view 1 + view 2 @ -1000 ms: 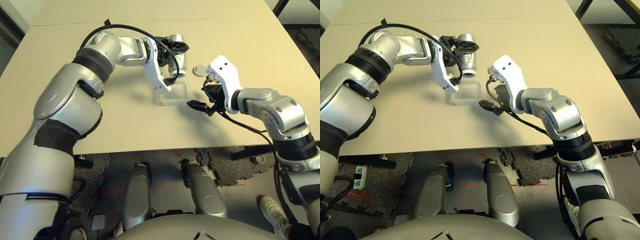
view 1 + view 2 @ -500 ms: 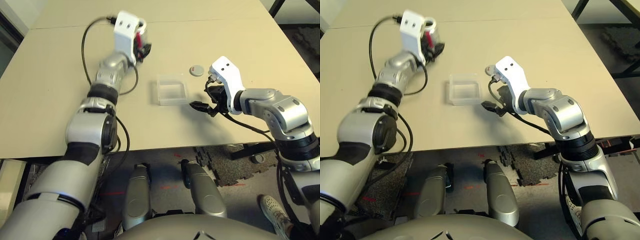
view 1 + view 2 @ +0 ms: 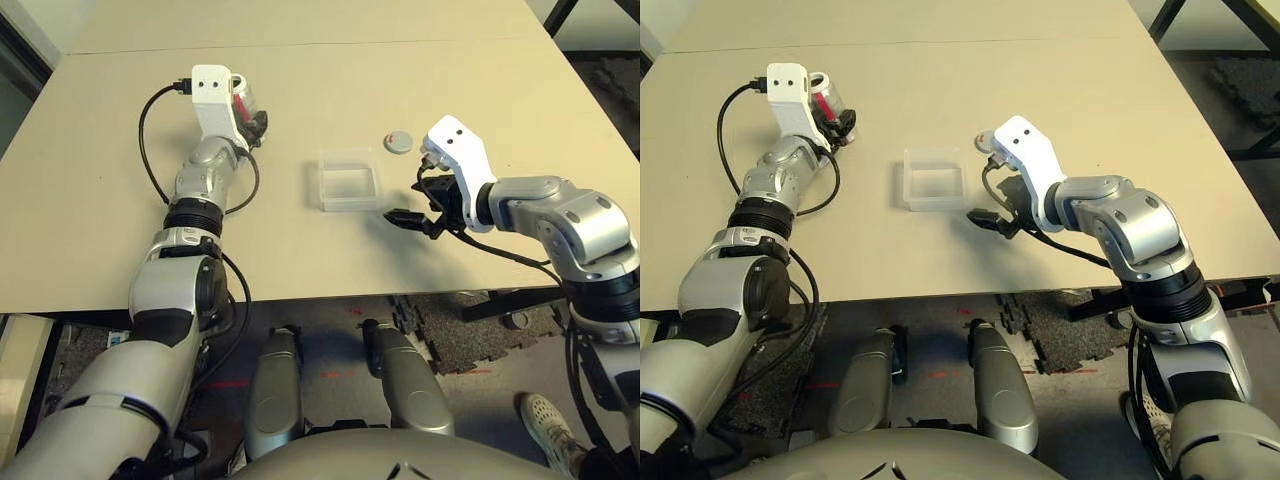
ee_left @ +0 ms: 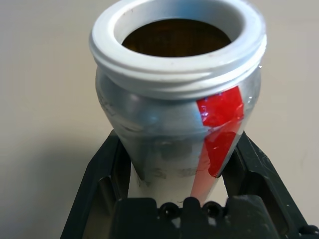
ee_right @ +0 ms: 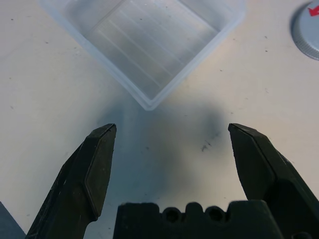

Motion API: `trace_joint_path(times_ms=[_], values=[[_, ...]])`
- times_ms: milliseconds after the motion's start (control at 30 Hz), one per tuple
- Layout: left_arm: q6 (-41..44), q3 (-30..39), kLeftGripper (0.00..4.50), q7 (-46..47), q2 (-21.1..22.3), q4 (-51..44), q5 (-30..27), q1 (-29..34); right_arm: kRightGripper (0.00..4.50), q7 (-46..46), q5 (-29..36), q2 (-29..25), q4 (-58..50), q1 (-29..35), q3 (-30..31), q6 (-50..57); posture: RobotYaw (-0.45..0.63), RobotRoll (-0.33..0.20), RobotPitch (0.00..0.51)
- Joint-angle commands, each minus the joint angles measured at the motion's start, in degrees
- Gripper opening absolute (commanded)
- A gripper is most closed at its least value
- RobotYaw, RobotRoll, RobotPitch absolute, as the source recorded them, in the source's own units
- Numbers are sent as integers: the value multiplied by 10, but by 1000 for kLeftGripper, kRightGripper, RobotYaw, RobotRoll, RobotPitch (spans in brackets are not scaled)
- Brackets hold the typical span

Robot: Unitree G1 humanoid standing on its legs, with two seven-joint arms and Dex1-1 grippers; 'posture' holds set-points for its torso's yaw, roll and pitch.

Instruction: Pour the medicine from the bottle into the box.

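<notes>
Closest to the counter's (image 3: 100,250) near edge is the right hand (image 5: 172,169), hovering low with its fingers spread wide and nothing between them, just to the right of the box (image 3: 349,179) and a touch nearer the front edge. The box sits flat about mid-counter, and from the right wrist view it looks empty, no pill in it that I can make out. Just past the right hand, toward the far right, the round grey cap (image 3: 398,142) lies on the counter close to the box's far right corner, so the bottle is uncapped. The bottle (image 4: 179,94) is well off to the left and farther back, pinched in the left hand (image 3: 243,118), mouth open and roughly upright as far as I can tell. I can't see into it well enough to spot a pill. So the key thing: the box lies to the right of the left hand, a clear stretch of bare counter between them, nothing in the way. I'd guess the left arm has to carry the bottle across and tip its mouth over the box. Plenty of room around the edges.
</notes>
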Motion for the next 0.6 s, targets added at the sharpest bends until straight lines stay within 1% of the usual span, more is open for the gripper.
trace_joint_path(times_ms=[33,100,133,167,267,367,467,600], values=[[-230,-315,2764,95,83,-94,387,-67,4500,2,2,-2,-7,7,8,1,35,0,185],[-293,-400,2765,119,86,-84,467,-100,4500,2,0,2,-2,6,10,-6,38,0,175],[-325,-428,2765,130,86,-65,491,-110,4500,1,-1,5,1,5,11,-9,33,0,175],[-349,-459,2765,156,92,-56,527,-120,4500,0,-2,7,3,5,13,-11,28,0,173],[-386,-503,2765,231,98,-35,588,-158,4500,-3,-5,14,7,6,13,-17,24,0,170],[-388,-531,2765,283,88,-3,630,-195,4500,-4,-6,19,12,5,12,-23,29,0,168],[-389,-549,2765,318,72,31,653,-220,4500,-6,-8,24,15,4,15,-27,26,0,168],[-394,-548,2765,333,53,53,655,-236,4500,-7,-9,28,16,6,13,-29,29,0,170]])
